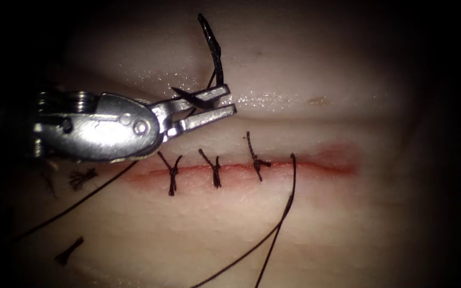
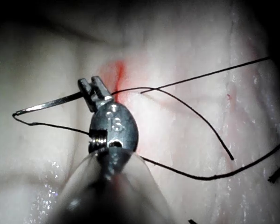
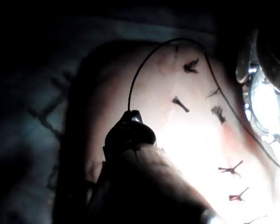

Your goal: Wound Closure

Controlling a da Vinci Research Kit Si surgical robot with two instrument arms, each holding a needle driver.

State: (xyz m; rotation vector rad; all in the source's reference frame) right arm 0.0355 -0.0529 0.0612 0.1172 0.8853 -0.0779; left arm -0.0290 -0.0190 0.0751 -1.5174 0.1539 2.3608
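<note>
- Needle, the curved dark steel one (image 1: 213,50), sits in your left silver tool (image 1: 229,103), gripped near its middle, free above the pale tissue (image 1: 348,224).
- Your right dark tool (image 3: 132,114) seems to hold the thin black thread (image 3: 144,65), perhaps keeping it taut.
- Red cut (image 1: 316,165) carries three knotted stitches (image 1: 215,169).

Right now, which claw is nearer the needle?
Left. The left claw grips the needle near its middle, above the cut. The right claw holds thread, away from the needle.

My endoscope light pools on the middle of the tissue (image 1: 316,224) and falls to black at every edge. Wet glare glints just past the left tool (image 1: 229,103) — steel shines. Right wrist view: mostly shadow, one blown-out patch.
</note>
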